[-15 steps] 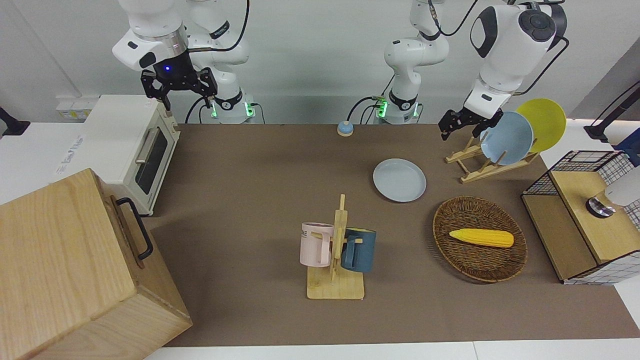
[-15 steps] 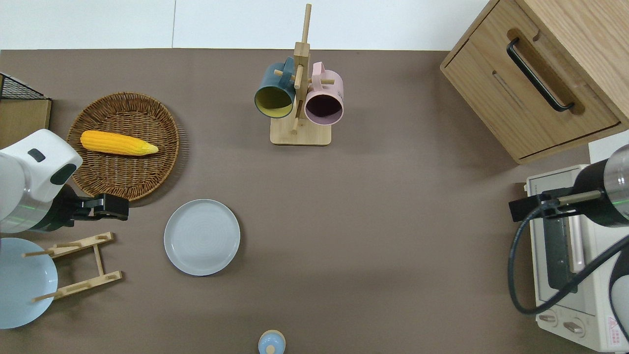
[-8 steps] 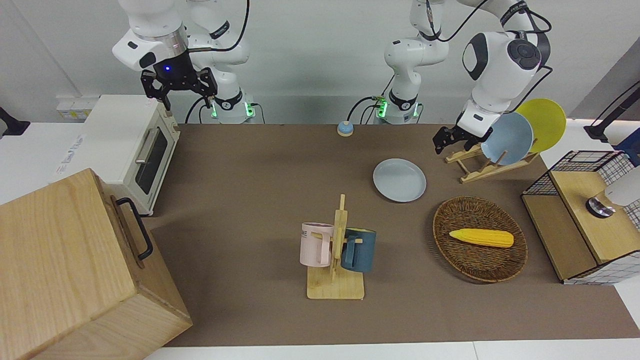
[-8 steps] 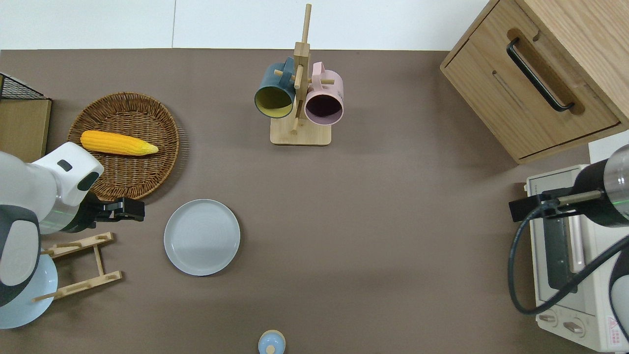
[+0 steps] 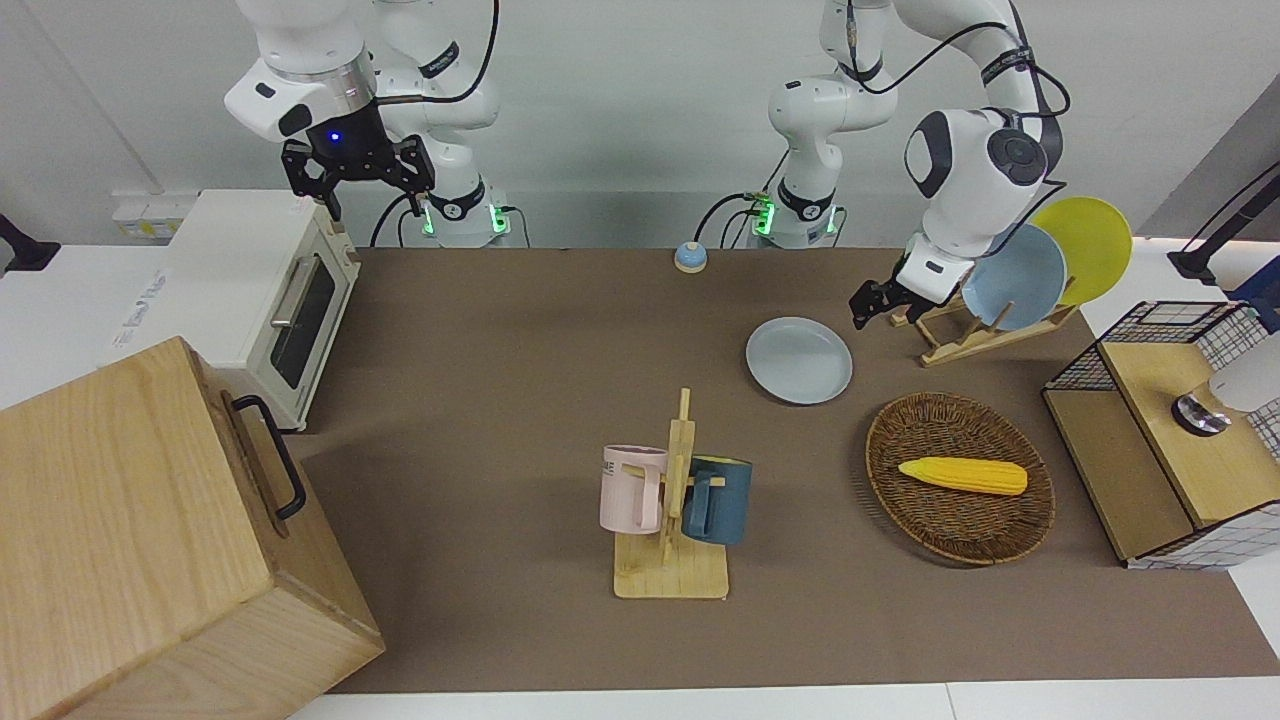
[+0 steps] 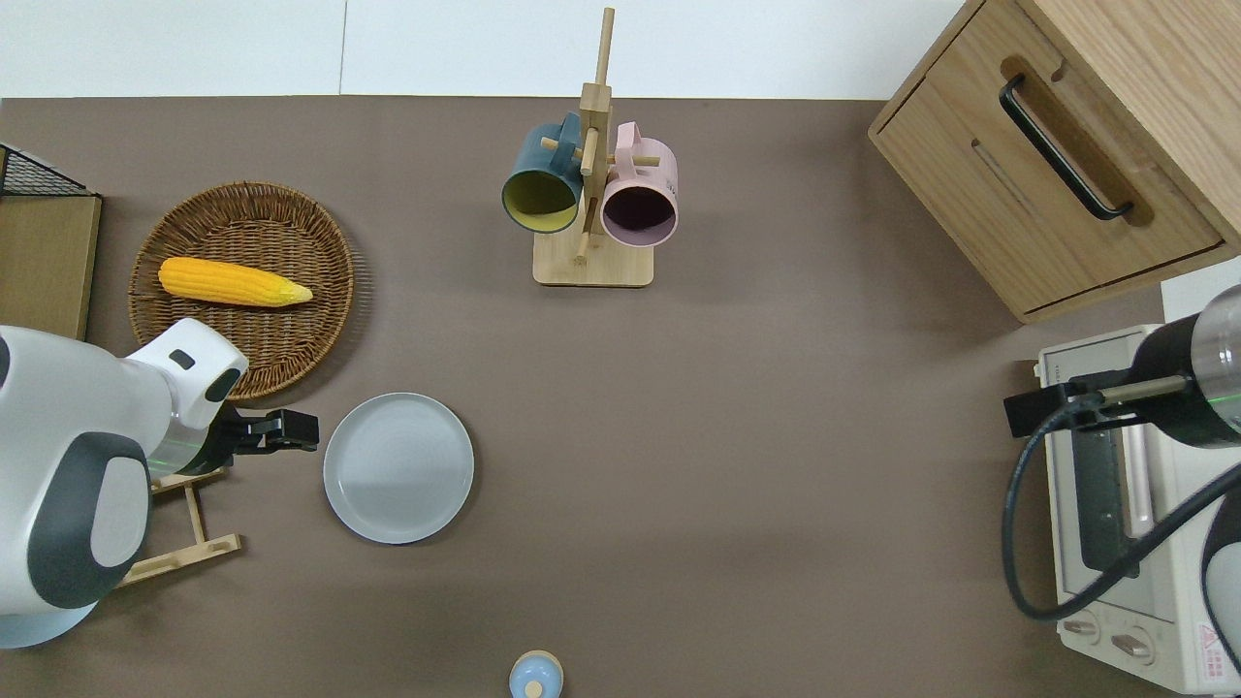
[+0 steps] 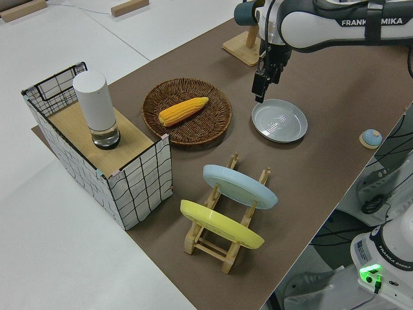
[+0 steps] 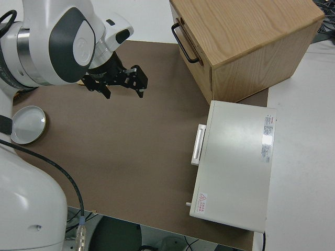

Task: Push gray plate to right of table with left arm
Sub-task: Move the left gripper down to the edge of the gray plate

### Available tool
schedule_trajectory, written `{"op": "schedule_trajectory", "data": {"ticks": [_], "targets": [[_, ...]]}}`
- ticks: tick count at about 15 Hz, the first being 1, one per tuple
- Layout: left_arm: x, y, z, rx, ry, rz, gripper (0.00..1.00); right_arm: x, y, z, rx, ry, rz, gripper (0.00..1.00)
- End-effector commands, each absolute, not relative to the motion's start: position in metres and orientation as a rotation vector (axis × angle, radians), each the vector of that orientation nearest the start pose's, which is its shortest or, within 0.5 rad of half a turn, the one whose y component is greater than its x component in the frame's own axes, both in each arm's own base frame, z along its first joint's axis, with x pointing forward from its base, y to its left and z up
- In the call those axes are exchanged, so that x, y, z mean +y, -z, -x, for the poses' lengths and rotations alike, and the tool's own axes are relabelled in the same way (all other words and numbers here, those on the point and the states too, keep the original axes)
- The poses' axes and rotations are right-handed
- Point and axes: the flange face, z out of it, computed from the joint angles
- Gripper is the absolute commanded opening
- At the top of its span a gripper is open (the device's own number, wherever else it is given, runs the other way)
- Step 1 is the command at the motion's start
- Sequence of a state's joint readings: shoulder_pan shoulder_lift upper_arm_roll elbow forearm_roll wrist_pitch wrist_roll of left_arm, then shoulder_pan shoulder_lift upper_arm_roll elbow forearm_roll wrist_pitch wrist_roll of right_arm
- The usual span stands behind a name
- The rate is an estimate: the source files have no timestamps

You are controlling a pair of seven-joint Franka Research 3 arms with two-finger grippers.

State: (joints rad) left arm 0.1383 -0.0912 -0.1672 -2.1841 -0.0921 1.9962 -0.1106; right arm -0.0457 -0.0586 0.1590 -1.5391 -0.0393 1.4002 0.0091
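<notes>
The gray plate (image 6: 398, 467) (image 5: 799, 360) (image 7: 279, 121) lies flat on the brown table (image 6: 737, 407), between the wicker basket and the robots' edge. My left gripper (image 6: 291, 431) (image 5: 866, 306) (image 7: 259, 95) hangs well above the table beside the plate's rim, on the side toward the left arm's end of the table. The overhead view shows a small gap between it and the rim. It holds nothing. My right gripper (image 5: 362, 185) (image 8: 124, 86) is parked and open.
A wicker basket (image 6: 344, 262) with a corn cob (image 6: 233, 281) sits just farther from the robots than the left gripper. A wooden dish rack (image 5: 960, 340) carries a blue plate (image 5: 1015, 275) and a yellow plate (image 5: 1090, 245). A mug rack (image 6: 591, 194) stands midway along the table, and a wooden cabinet (image 6: 1057, 145) and toaster oven (image 6: 1115, 523) stand toward the right arm's end.
My left gripper has come down from over the dish rack and moved toward the gray plate's rim. The plate and the right arm have not moved.
</notes>
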Motion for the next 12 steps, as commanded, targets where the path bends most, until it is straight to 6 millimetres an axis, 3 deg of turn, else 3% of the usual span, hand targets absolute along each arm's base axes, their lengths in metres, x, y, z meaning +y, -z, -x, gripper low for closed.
{"op": "schedule_trajectory", "data": {"ticks": [1, 6, 12], "targets": [[-0.015, -0.381, -0.492, -0.238, -0.147, 3.203, 0.98, 0.055, -0.659, -0.511, -0.164, -0.134, 3.190, 0.996], [-0.015, -0.327, -0.484, -0.269, -0.160, 3.214, 0.94, 0.055, -0.659, -0.511, -0.164, -0.134, 3.189, 0.996], [-0.020, -0.305, -0.484, -0.252, -0.203, 3.214, 0.65, 0.055, -0.659, -0.511, -0.164, -0.134, 3.190, 0.996]]}}
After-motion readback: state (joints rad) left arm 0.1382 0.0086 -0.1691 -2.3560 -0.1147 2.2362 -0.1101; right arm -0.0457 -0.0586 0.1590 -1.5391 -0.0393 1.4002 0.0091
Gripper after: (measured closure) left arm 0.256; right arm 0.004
